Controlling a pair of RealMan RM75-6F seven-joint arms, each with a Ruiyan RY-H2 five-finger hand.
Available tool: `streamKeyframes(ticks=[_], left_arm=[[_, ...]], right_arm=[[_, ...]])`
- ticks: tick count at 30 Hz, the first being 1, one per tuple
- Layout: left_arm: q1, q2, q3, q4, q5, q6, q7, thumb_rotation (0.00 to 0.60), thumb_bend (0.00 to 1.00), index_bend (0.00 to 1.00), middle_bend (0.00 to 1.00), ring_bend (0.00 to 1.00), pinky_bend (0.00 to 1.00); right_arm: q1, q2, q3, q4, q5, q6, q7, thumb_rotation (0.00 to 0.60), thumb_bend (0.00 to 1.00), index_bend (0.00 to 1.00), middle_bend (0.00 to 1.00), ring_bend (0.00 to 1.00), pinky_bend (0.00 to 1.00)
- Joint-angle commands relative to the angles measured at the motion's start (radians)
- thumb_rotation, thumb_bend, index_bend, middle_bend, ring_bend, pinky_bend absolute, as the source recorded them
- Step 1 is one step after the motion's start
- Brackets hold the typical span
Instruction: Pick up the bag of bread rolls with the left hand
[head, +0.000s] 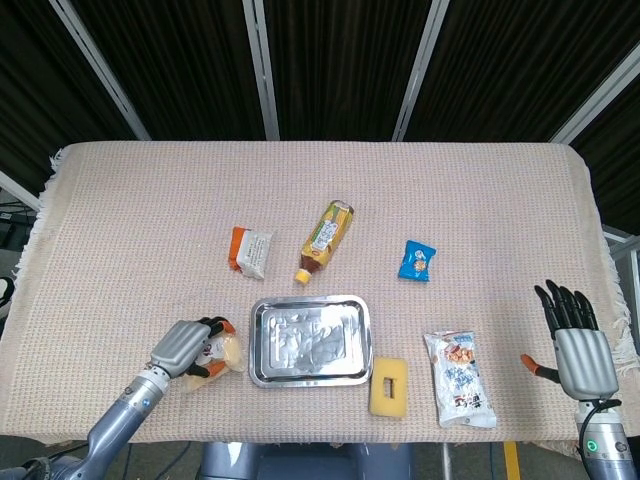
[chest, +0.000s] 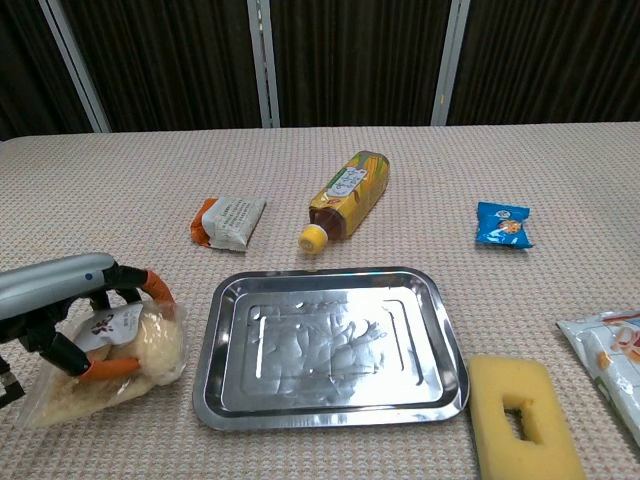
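the left hand is clenched around the bag of bread rolls, its fingers curled over the top of the bag and the thumb tucked in across the front, so the plastic is bunched between them. in the head view the same hand covers most of the bag, which shows only as a pale bulge at the fingertips. the grip from above looks chosen to gather the loose wrapper rather than squeeze the soft rolls; i judge the hold is made and the lift not yet begun, as the bag's lower corner seems to lie on the bench.

the bag sits just beside the metal tray, on the tray's left side, close to its rim; whether it touches the rim is hard to tell. its long axis runs at a slant, from the near-left corner up toward the tray, with the white label facing up under the fingers.

beyond the tray on its far side lie a small orange-and-white packet and a drink bottle, cap pointing toward the tray. right of the tray is a yellow sponge.

the right hand is well apart from the tray at the bench's right edge, released, fingers straight and spread, holding nothing.
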Motion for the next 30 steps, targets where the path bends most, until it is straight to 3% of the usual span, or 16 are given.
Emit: streamKeyframes(ticks=[1,7,13,18,20,24,26,29,30], left_arm=[[0.041,-0.007,-0.004,0.016,0.086,0.101,-0.073,0.6,0.43,0.51,0.28,0.29,0.51],[0.026,0.037,-0.024,-0.014,0.148,0.129,-0.162,0.6,0.43,0.51,0.27,0.29,0.51],[-0.047,0.013,-0.083,-0.041,0.133,0.085,-0.105,0.6,0.43,0.5,0.26,0.28,0.5],[-0.121,-0.061,-0.133,-0.039,0.076,0.033,-0.034,0.6,0.4,0.48,0.25,0.28,0.5],[-0.145,-0.092,-0.143,-0.029,0.066,0.021,-0.004,0.6,0.35,0.44,0.23,0.27,0.5],[-0.201,-0.139,-0.147,-0.022,0.033,-0.035,0.055,0.6,0.15,0.28,0.13,0.19,0.47],[-0.219,-0.155,-0.148,-0.02,0.021,-0.053,0.072,0.6,0.07,0.21,0.07,0.13,0.38],[-0.243,-0.171,-0.139,-0.016,0.014,-0.075,0.1,0.592,0.0,0.04,0.0,0.0,0.06],[-0.248,-0.172,-0.136,-0.016,0.012,-0.077,0.113,0.586,0.0,0.01,0.0,0.0,0.03]], right_arm=[[0.002,-0.001,0.001,0.001,0.002,-0.002,0.0,0.6,0.0,0.01,0.0,0.0,0.0],[0.005,-0.002,0.002,0.004,-0.004,-0.002,0.006,0.6,0.0,0.01,0.0,0.0,0.0],[0.007,-0.001,0.002,0.007,-0.01,-0.001,0.011,0.6,0.0,0.01,0.0,0.0,0.0],[0.008,0.003,0.001,0.003,-0.013,0.0,0.008,0.6,0.0,0.01,0.0,0.0,0.0],[0.007,0.004,0.001,0.001,-0.013,0.002,0.008,0.6,0.0,0.01,0.0,0.0,0.0],[0.004,0.005,0.001,0.002,-0.011,0.005,0.009,0.6,0.0,0.01,0.0,0.0,0.0],[0.002,0.005,0.0,0.003,-0.008,0.005,0.011,0.6,0.0,0.01,0.0,0.0,0.0],[0.001,0.005,0.0,0.005,-0.005,0.004,0.014,0.6,0.0,0.01,0.0,0.0,0.0],[0.0,0.006,-0.001,0.005,-0.005,0.005,0.015,0.6,0.0,0.01,0.0,0.0,0.0]])
